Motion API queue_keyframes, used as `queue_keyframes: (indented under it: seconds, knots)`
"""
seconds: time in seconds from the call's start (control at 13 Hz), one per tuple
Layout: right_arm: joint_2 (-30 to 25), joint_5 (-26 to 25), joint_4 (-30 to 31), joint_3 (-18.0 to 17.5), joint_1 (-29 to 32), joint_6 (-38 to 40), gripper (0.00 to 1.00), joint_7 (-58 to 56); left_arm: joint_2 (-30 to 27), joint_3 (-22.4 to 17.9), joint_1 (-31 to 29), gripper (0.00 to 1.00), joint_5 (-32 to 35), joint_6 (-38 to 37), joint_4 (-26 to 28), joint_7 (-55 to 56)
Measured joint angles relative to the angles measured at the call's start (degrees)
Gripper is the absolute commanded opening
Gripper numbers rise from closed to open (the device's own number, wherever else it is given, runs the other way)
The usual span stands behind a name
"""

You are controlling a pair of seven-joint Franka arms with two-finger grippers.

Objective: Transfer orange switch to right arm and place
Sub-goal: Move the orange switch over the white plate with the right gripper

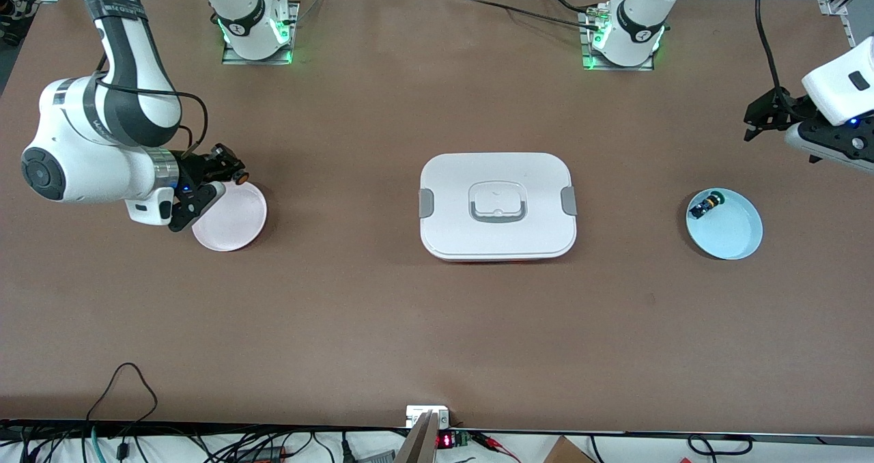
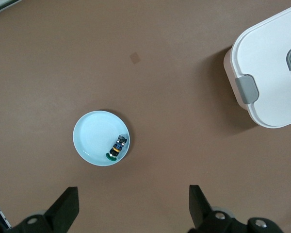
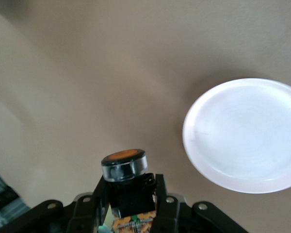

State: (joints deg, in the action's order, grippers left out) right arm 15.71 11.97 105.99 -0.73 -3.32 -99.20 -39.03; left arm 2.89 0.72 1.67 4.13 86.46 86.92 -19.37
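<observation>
My right gripper is shut on the orange switch and holds it in the air over the table, just off the rim of the pale pink plate. In the right wrist view the switch sits between the gripper's fingers, orange face outward, brass terminals toward the palm, with the plate beside it. My left gripper is open and empty, raised at the left arm's end of the table. In the left wrist view the left gripper has its fingers spread wide.
A light blue plate holds a small blue-and-black part with a green cap, and both plate and part show in the left wrist view. A white lidded box stands mid-table.
</observation>
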Motion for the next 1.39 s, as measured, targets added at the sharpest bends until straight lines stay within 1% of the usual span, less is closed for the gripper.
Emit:
queue_keyframes:
  seconds: [0.08,0.23,0.39,0.46,0.62,0.85,1.0,1.16,1.39]
  knots:
    - [0.1,-0.9,0.1,0.0,0.0,-0.9,0.30,-1.5,0.1,-0.3,0.1,1.00,0.0,1.4,0.2,0.1]
    - [0.4,-3.4,0.1,0.0,0.0,-2.6,0.30,-4.6,0.5,-0.9,0.2,1.00,0.3,6.9,1.3,-2.4]
    - [0.7,-7.4,0.3,0.0,0.0,-5.1,0.30,-7.6,0.9,-1.0,0.2,1.00,0.4,8.2,2.0,-7.0]
    - [1.1,-9.4,0.4,0.0,0.0,-6.6,0.30,-9.1,0.9,-1.2,0.2,1.00,0.4,8.2,2.2,-7.0]
    - [2.1,-12.2,1.2,0.0,0.0,-10.9,0.30,-12.9,0.9,-1.8,0.2,1.00,0.4,7.7,2.2,-1.5]
    - [3.6,-12.9,3.5,0.0,0.5,-17.1,0.30,-16.5,0.8,-1.9,1.2,1.00,0.4,3.2,2.2,14.7]
    - [4.3,-12.9,5.0,0.0,0.7,-21.2,0.30,-19.6,0.7,-1.9,2.2,1.00,-0.2,1.7,2.2,22.0]
    - [4.9,-12.9,6.6,0.0,1.0,-25.2,0.30,-23.9,0.7,-2.4,2.2,1.00,-1.8,-0.2,2.2,27.3]
    - [6.2,-12.9,7.9,0.0,1.9,-30.2,0.30,-31.6,0.6,-4.1,2.2,1.00,-3.4,-1.1,2.2,29.3]
